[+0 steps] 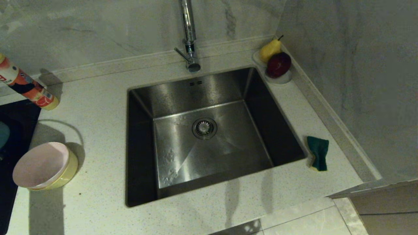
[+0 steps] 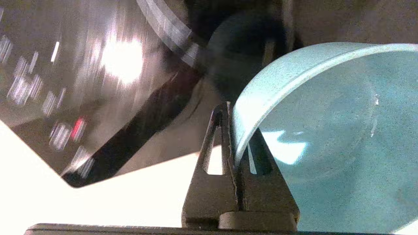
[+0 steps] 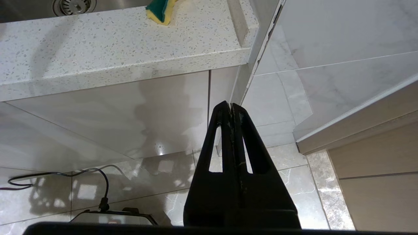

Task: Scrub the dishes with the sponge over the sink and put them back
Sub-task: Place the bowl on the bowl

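In the head view, the sink (image 1: 209, 137) is seen sunk into the speckled worktop (image 1: 98, 98), its drain strainer (image 1: 204, 128) at the middle of the basin floor and two overflow slots on the far wall beneath the tap (image 1: 189, 36). The sponge (image 1: 318, 152) is laid green face up on the worktop just beside the sink's right rim, slightly bent. On the left part of the worktop the pink bowl (image 1: 40, 164) is nested inside the yellow bowl (image 1: 67, 171), both tilted. A sliver of the blue bowl (image 1: 3, 134) is glimpsed at the left edge, over a black hob (image 1: 16, 117). A bottle (image 1: 27, 86) stands beyond it. In the far right corner a pear (image 1: 270, 49) and a dark red fruit (image 1: 278, 64) are kept on a small white dish (image 1: 281, 79). Neither arm is shown here.

In the left wrist view, the left pincer (image 2: 232, 130) is seen clamped on the rim of the blue bowl (image 2: 326, 130), one finger outside the wall and one inside; the glossy black hob (image 2: 81, 81) and the pale worktop are seen behind it.

In the right wrist view, the right pincer (image 3: 231, 112) is seen fully closed and holding nothing, hung low in front of the cabinet below the worktop edge, above the tiled floor (image 3: 130, 182). The sponge (image 3: 161, 11) and the strainer (image 3: 74, 5) are seen above it.
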